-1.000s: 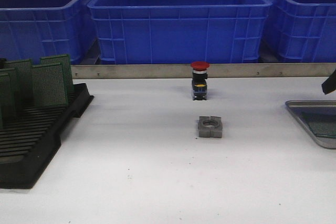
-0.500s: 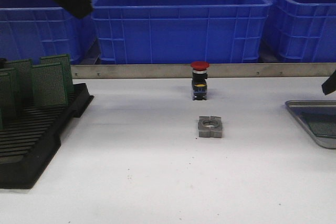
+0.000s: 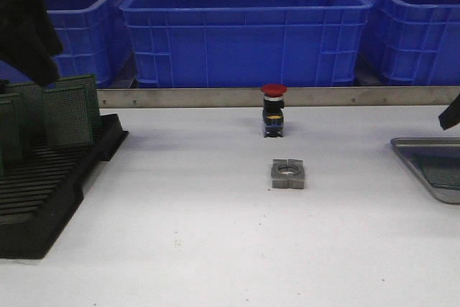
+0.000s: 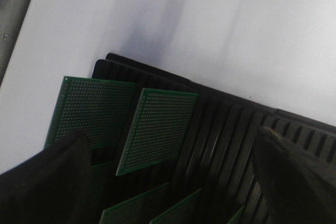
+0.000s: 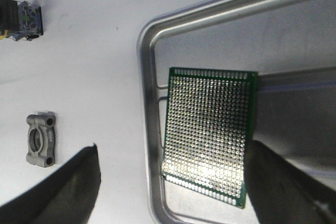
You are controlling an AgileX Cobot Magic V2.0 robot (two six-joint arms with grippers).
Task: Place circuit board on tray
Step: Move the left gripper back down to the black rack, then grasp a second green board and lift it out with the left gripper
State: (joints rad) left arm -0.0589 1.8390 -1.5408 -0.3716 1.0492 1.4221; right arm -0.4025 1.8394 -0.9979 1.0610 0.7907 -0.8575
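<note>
I am reading no brand, label or writing on anything here. My left gripper (image 4: 168, 182) is hanging over the black slotted rack (image 3: 43, 192) with its fingers (image 4: 47, 182) spread apart and nothing between them; green circuit boards (image 4: 157, 129) are standing upright in the slots below. A moment ago that arm was higher against the blue bins (image 3: 244, 26); it has come down and moved left. My right gripper (image 5: 173, 192) is also standing open, empty, over the tray (image 5: 149, 51), where one circuit board (image 5: 210, 132) is lying flat on the floor. In the front view the tray is being cut off at the right edge and only a sliver of my right arm shows. The red-capped push button (image 3: 274, 110) and the grey metal clamp block (image 3: 288, 174) are sitting unmoved mid-table.
</note>
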